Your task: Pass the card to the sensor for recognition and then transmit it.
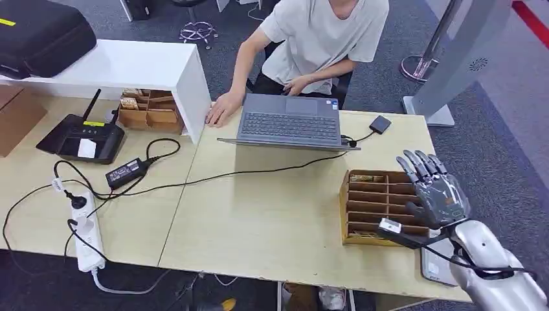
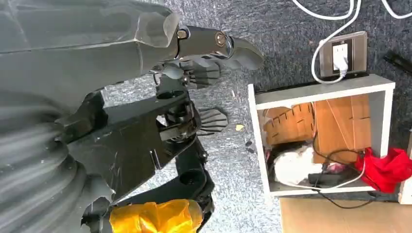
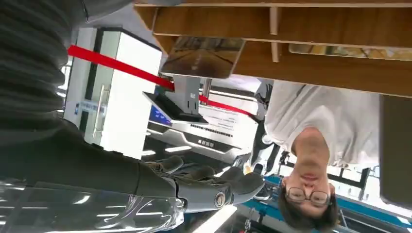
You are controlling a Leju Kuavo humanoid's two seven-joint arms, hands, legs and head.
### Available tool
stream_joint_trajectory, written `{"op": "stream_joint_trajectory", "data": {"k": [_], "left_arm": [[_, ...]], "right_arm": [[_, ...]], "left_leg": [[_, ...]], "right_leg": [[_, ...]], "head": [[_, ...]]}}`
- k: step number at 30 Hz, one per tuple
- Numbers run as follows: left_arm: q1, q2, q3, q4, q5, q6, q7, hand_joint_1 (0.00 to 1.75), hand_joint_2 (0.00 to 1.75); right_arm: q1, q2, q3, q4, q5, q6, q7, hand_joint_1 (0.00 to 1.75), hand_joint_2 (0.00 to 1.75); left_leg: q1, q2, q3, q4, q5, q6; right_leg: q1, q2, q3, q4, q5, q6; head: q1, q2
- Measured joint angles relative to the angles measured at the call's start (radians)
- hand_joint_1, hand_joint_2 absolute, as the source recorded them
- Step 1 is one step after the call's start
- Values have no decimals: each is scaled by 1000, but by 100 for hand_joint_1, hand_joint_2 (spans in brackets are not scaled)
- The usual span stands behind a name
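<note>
A cardboard slotted box (image 1: 372,206) stands on the table's right side, with cards lying in its far slot (image 1: 366,177) and its near slot. My right hand (image 1: 435,189) hovers over the box's right edge with its fingers stretched apart and nothing in it. In the right wrist view the same hand (image 3: 214,187) is empty, and a card (image 3: 204,56) pokes out of the box (image 3: 311,63). A small black sensor (image 1: 380,124) lies on the table beyond the box, cabled to the laptop (image 1: 289,121). My left hand (image 2: 209,53) hangs beside my body over the floor, holding nothing.
A person (image 1: 324,39) sits behind the laptop, one hand on the table by the white shelf (image 1: 129,65). A flat grey device (image 1: 434,264) lies under my right forearm. A black router (image 1: 83,139), a power adapter (image 1: 126,172) and a power strip (image 1: 87,236) with cables occupy the left.
</note>
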Motion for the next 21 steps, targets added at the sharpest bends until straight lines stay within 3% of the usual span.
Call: {"op": "stream_joint_trajectory", "data": {"k": [13,21], "left_arm": [[0,-6,0,0,0,3,0,0,175],[0,-6,0,0,0,6,0,0,175]], "right_arm": [[-14,13,29,22,1,0,2,0,175],[-16,12,37,20,1,2,36,0,175]], "left_leg": [[0,0,0,0,0,0],[0,0,0,0,0,0]], "right_leg": [[0,0,0,0,0,0],[0,0,0,0,0,0]], "head": [[0,0],[0,0]]}}
